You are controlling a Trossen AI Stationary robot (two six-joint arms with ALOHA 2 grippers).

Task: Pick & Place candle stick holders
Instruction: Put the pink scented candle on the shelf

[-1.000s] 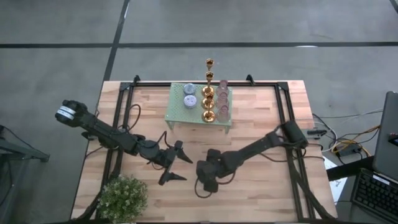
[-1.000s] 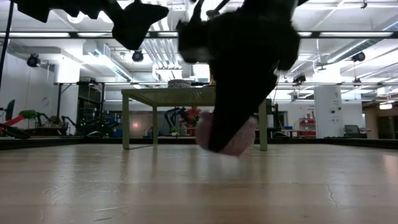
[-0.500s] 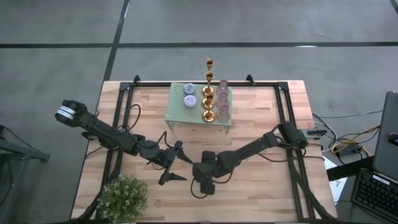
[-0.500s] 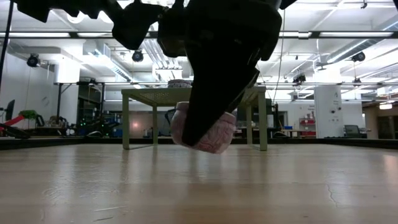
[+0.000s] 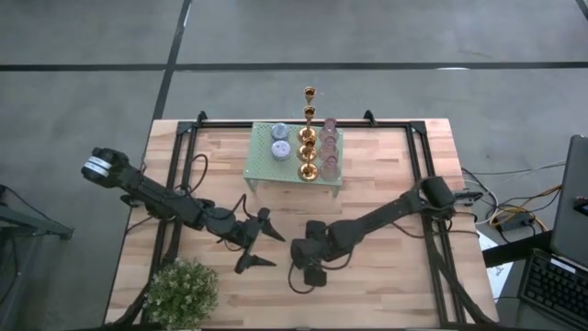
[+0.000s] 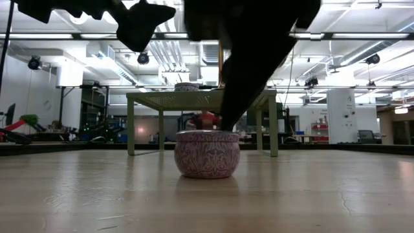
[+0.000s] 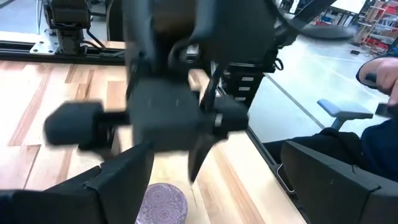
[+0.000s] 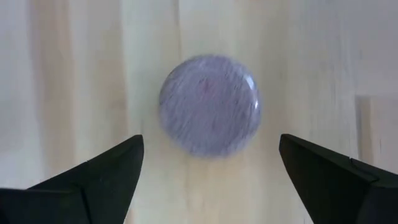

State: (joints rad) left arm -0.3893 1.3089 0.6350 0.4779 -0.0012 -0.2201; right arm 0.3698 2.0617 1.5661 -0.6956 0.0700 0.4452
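Planks of pale wood form the table [image 6: 77,194], workshop room behind, where a pink cup [image 6: 207,154] stands upright at lower centre of the low view, mouth up, released beneath the spread-fingered right gripper [image 8: 208,171]; left gripper [image 5: 260,241] gapes alongside.

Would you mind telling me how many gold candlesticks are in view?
3 candlesticks, in one line down the middle of the green rack, between bluish cups and pink cups; overlap could hide another.
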